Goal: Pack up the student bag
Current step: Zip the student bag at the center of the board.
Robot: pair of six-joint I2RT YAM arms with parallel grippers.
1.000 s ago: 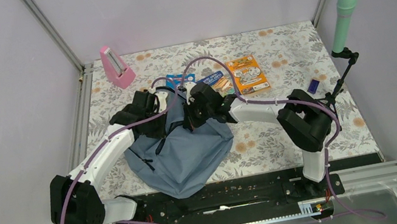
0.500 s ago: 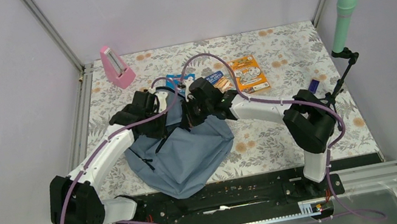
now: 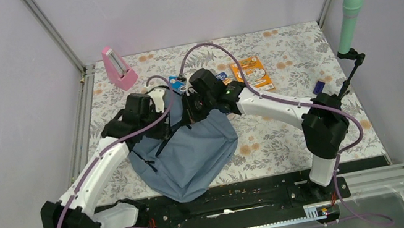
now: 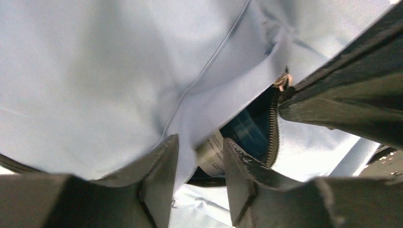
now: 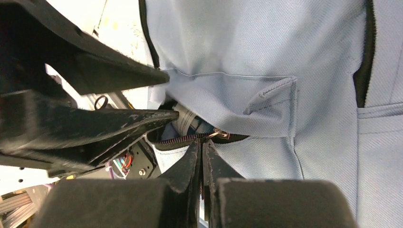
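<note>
The student bag [image 3: 188, 154], grey-blue with black straps, lies in the middle of the table. Both grippers meet at its far end. My left gripper [image 3: 156, 111] has its fingers partly open at the zipper opening. My right gripper [image 3: 193, 108] is shut on the zipper edge [image 5: 190, 138], just beside the metal pull [image 5: 219, 135]. A blue and white printed item [image 4: 247, 130] shows inside the opening. In the right wrist view the left gripper's black fingers [image 5: 119, 76] sit left of the opening.
An orange book [image 3: 253, 74] and a partly hidden blue book [image 3: 221, 76] lie behind the right arm. A blue card [image 3: 175, 83] and a pink wedge-shaped object [image 3: 118, 68] stand further back. A green cylinder on a stand [image 3: 351, 18] and a small blue item [image 3: 319, 87] are at the right.
Both grippers have moved up, and the bag lies much as it did before. The left arm has stretched out.
</note>
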